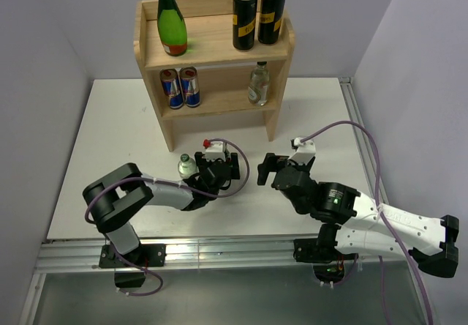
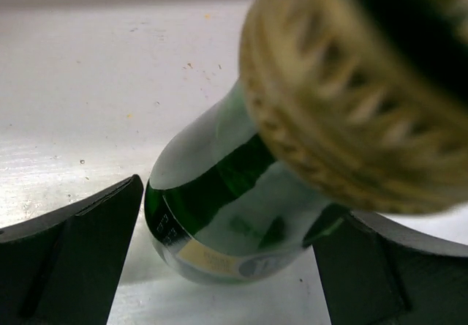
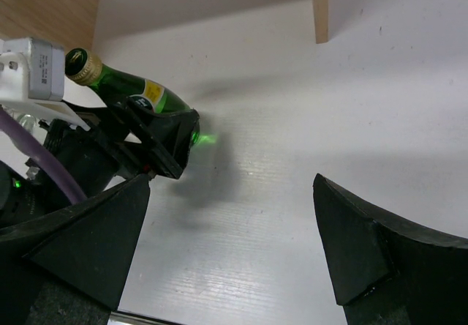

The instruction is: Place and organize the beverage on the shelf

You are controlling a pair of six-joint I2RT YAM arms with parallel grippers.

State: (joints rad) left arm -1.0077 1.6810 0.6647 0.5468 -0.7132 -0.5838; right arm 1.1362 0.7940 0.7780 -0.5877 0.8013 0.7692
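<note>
Right now the small green glass bottle with a gold foil cap [image 1: 187, 165] sits with its base on the white table [image 1: 110, 135]. It is in front of the two-tier light wooden shelf [image 1: 212, 41], about midway between its side panels and not touching it. The left arm's fingers [image 2: 80, 252] are spread wide, one on each side of the bottle's lower body. I cannot tell from here whether they touch the glass. The right arm's fingers [image 3: 80, 244] gape just as wide over bare table further right, with nothing between them, and they point forward and slant down.

On the shelf's rimmed top board, a taller green bottle with a red band near its base [image 1: 172, 19] stands at the left. Two black cans with yellow labels [image 1: 245, 19] stand side by side at the right. On the lower board, two blue-and-silver cans [image 1: 172, 88] stand side by side at the left, and a small clear glass bottle [image 1: 258, 83] stands at the right.
</note>
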